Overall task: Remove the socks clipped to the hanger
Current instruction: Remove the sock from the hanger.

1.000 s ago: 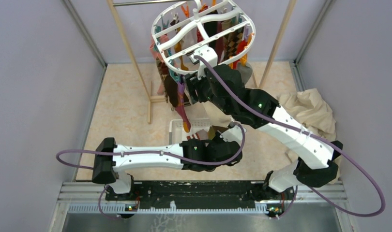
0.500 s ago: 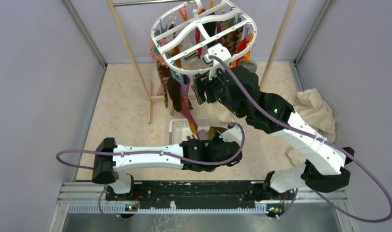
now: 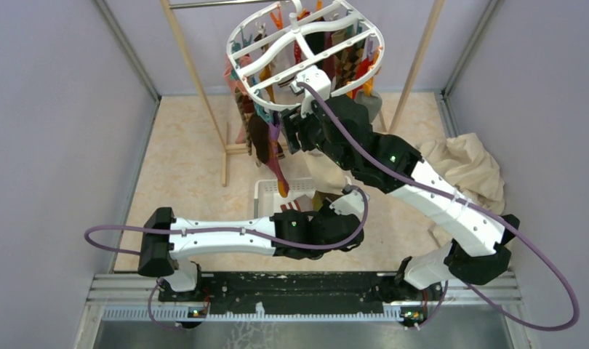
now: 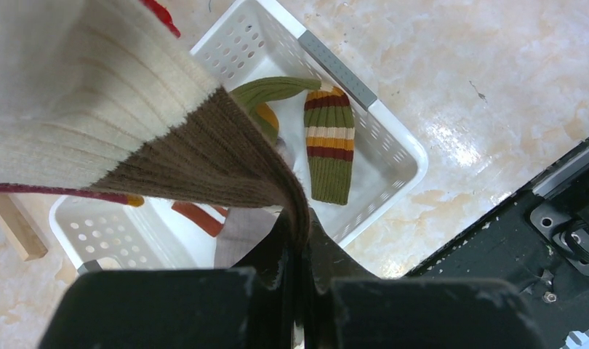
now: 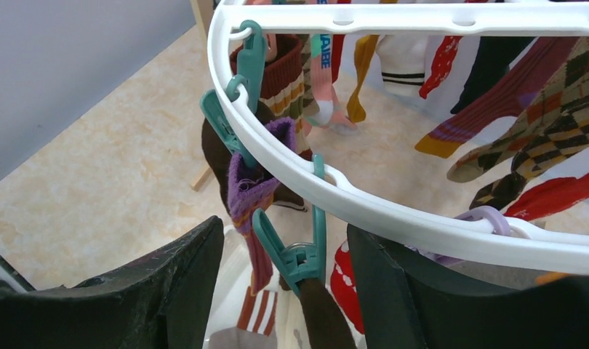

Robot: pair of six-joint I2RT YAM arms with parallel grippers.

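– Many socks (image 5: 524,109) on that frame, are they?

– Yes, a whole row in red, argyle, purple and mustard, clipped under the white oval hanger (image 5: 393,214). It is up by the wooden rack (image 3: 198,80) at the far end of the floor. 1 purple sock (image 5: 249,185) hangs at the near rim, just beside a teal clip (image 5: 277,240).

– And your right gripper?

– My right gripper (image 5: 288,273) is up under that rim with its jaws apart, 1 finger on each side of the teal clip. I cannot see either finger touching it.

– The left?

– My left gripper (image 4: 300,240) is low, above the white basket (image 4: 404,149), and is pinched tight on a brown and cream sock (image 4: 204,156). In the wrist view the fabric runs from between my fingers up and away to the left.

– What lies in the basket?

– 1 green sock (image 4: 328,156) striped yellow, white and maroon, and an orange-red piece (image 4: 201,218) near it that I cannot make out. The basket sits on the pale floor between my arm bases and the rack. On the right side of the floor, a beige cloth (image 3: 466,163) lies in a heap.
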